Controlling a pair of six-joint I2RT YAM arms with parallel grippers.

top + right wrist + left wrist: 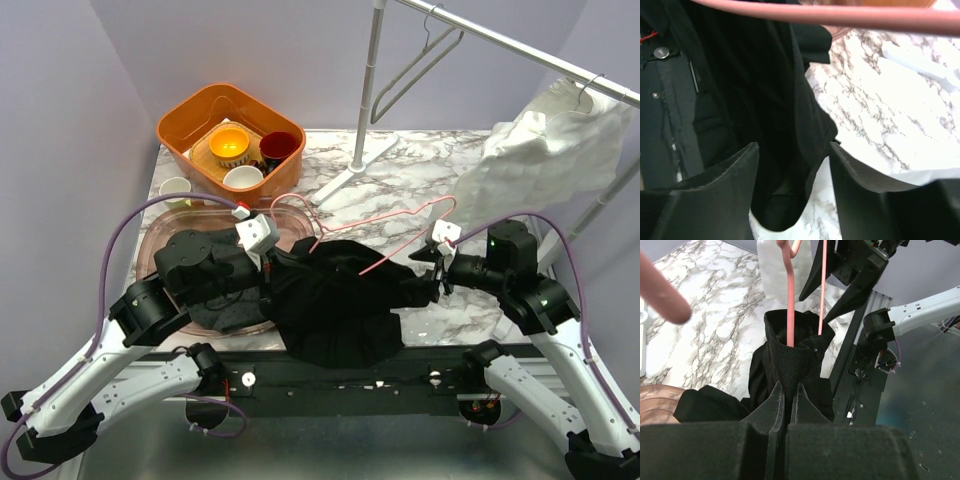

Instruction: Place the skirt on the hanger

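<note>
Left pincer (789, 388) clamped on one black skirt (795, 360), right pincer (792, 152) apart — one pink hanger (790, 300)

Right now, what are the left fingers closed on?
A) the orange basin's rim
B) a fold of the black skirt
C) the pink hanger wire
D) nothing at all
B: the left wrist view shows the left fingers pinched together on a fold of the black skirt, with the wire of the pink hanger entering that fold above them.
</note>
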